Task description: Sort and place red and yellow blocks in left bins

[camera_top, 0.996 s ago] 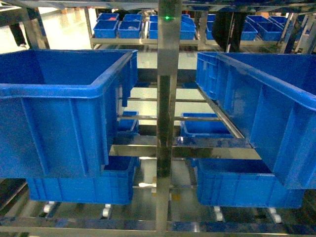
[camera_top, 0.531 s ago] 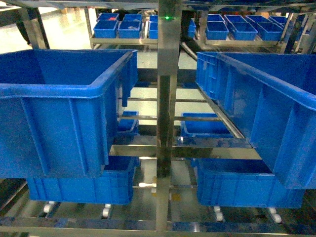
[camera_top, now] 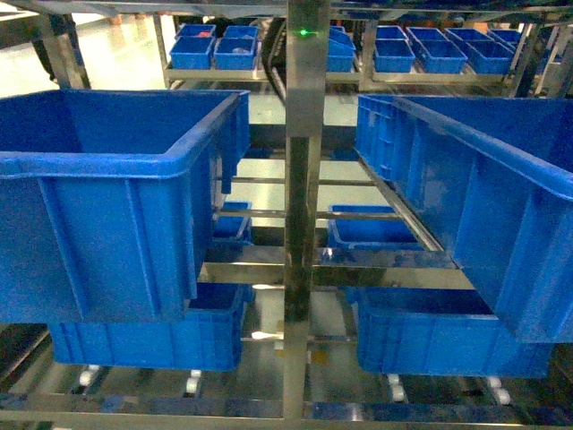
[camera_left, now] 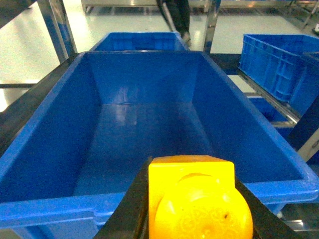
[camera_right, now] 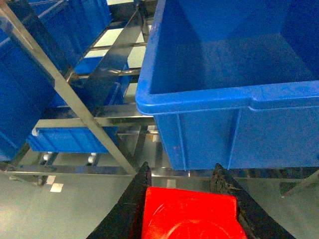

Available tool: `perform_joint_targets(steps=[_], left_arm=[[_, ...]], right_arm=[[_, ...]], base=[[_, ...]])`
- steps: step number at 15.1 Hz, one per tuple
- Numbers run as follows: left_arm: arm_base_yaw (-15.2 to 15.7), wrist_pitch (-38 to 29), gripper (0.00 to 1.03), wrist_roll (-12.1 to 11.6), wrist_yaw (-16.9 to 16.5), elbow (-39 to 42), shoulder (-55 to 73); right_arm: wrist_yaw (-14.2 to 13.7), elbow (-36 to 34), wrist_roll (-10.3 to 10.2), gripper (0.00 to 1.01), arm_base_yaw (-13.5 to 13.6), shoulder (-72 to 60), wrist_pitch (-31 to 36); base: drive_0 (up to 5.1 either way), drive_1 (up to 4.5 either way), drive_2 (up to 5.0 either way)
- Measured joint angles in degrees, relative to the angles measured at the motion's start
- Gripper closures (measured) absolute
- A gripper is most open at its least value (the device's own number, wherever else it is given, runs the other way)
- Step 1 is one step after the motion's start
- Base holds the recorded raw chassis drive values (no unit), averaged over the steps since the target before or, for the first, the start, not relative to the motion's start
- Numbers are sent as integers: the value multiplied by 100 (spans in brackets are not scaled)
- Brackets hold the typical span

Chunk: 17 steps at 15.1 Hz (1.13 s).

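Observation:
In the left wrist view my left gripper [camera_left: 192, 169] is shut on the yellow block [camera_left: 194, 204], a chunky studded brick held between black fingers [camera_left: 127, 209]. It hangs over the near rim of a left bin [camera_left: 47, 211], a deep bright-blue crate with nothing in it. In the right wrist view my right gripper [camera_right: 182, 172] is shut on the red block [camera_right: 189, 216]. That block hangs over the grey floor, below and in front of a large blue crate [camera_right: 224, 102]. The head view shows the left bin [camera_top: 98, 224] but neither gripper.
A steel rack post [camera_top: 304, 224] stands between the left crate and a right crate [camera_top: 501, 206]. More blue crates [camera_top: 148, 345] sit on the lower shelf. Small blue trays [camera_top: 215, 49] line a far shelf. Slanted steel rack bars [camera_right: 75, 94] cross the right wrist view.
A dark figure behind the far shelf has moved left across the background, uncovering the small trays at the back right. The crates and rack have not moved.

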<state>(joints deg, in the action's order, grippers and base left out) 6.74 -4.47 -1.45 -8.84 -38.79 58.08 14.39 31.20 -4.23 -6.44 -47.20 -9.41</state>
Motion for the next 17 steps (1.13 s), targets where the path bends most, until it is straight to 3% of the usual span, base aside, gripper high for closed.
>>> perform_joint_targets(steps=[5, 7, 9, 17], left_arm=[[-28, 24, 77, 0, -48, 0, 17], [-26, 22, 77, 0, -48, 0, 17], [-26, 22, 77, 0, -48, 0, 17], [-26, 22, 77, 0, -48, 0, 20]], right_arm=[[0, 0, 0, 73, 0, 0, 0], [-129, 695, -133, 73, -273, -647, 737], [-92, 693, -184, 73, -382, -566, 813], [-96, 678, -201, 73, -376, -415, 861]], base=[[0, 0, 0], [0, 0, 0], [0, 0, 0], [0, 0, 0]])
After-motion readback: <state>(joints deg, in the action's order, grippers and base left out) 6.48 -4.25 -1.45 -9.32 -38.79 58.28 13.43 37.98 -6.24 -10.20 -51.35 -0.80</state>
